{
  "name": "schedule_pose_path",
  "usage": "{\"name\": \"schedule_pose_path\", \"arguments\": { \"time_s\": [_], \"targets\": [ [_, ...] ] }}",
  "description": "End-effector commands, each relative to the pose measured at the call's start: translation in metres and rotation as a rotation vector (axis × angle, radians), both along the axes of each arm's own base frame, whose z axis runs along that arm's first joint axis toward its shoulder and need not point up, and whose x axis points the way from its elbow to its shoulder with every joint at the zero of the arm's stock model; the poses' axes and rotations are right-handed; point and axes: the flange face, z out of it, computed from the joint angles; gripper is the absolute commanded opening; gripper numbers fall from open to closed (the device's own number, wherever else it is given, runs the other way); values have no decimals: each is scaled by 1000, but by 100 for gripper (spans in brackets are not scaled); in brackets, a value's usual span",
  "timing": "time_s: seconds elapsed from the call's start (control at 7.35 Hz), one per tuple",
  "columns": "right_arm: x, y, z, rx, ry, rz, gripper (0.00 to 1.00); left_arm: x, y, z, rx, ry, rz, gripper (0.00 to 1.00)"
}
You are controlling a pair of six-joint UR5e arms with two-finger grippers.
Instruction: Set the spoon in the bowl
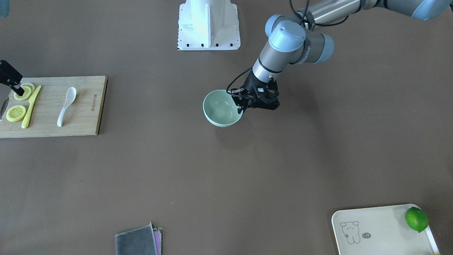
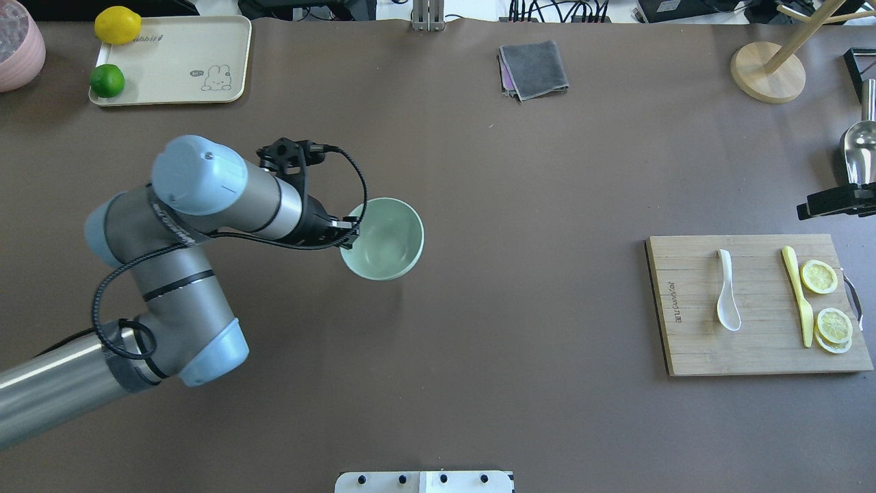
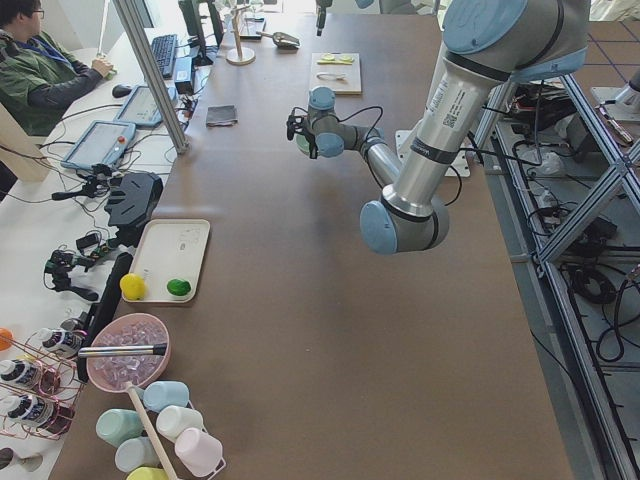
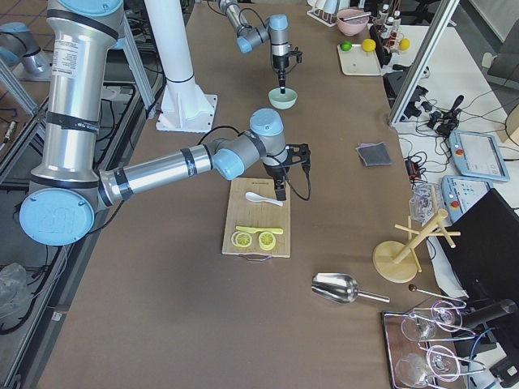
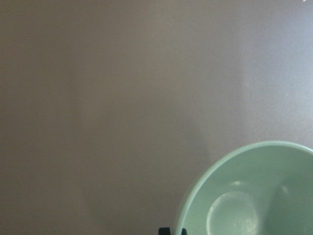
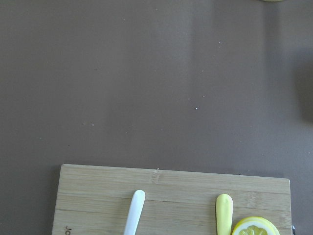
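The white spoon [image 1: 67, 104] lies on a wooden cutting board [image 1: 85, 120], its handle away from the robot; it also shows in the overhead view [image 2: 727, 291], and its handle tip in the right wrist view [image 6: 134, 213]. The mint-green bowl [image 1: 221, 108] [image 2: 387, 239] is held up over mid-table, empty. My left gripper [image 1: 241, 106] [image 2: 350, 234] points down at the bowl's rim and is shut on it, one finger inside. My right gripper [image 1: 17, 88] [image 2: 811, 207] hangs over the board's outer end near the lemon slices, cut off by the frame edge; I cannot tell its state.
A yellow-green knife [image 1: 31, 106] and lemon slices [image 1: 16, 113] lie on the board beside the spoon. A cream tray [image 2: 171, 48] with a lime [image 2: 107, 80] and lemon [image 2: 118, 24], a grey cloth [image 2: 534, 68], a wooden stand [image 2: 766, 72] and a metal scoop [image 2: 859, 154] line the far side.
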Motion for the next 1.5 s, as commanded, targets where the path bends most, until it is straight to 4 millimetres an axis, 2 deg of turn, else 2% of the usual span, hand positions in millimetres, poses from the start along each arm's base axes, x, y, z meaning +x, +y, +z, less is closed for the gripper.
{"name": "schedule_pose_path", "arguments": {
  "time_s": [0.0,0.14,0.27,0.41,0.54,0.82,0.95,1.09,1.36],
  "targets": [
    [0,0,-1,1,-1,-2,100,34,-3,-11,0,-31,-27,5],
    [0,0,-1,1,-1,-2,100,34,-3,-13,7,-29,-26,91],
    [-1,0,-1,0,-2,-2,100,30,-2,-17,8,-21,-29,98],
    [-1,1,-1,-1,-5,-5,100,12,0,-29,25,5,-32,98],
    [-2,1,-2,0,-6,-8,100,-29,-4,-7,25,3,-45,98],
    [-8,4,1,-4,0,-21,100,-174,-61,47,35,-28,6,98],
    [-10,6,1,-20,-4,-11,100,-233,-63,91,87,-97,38,98],
    [-18,8,-1,-22,-14,13,100,-296,-61,144,149,-157,86,98],
    [-53,17,3,-50,23,55,98,-458,-74,247,274,-205,152,98]
  ]
}}
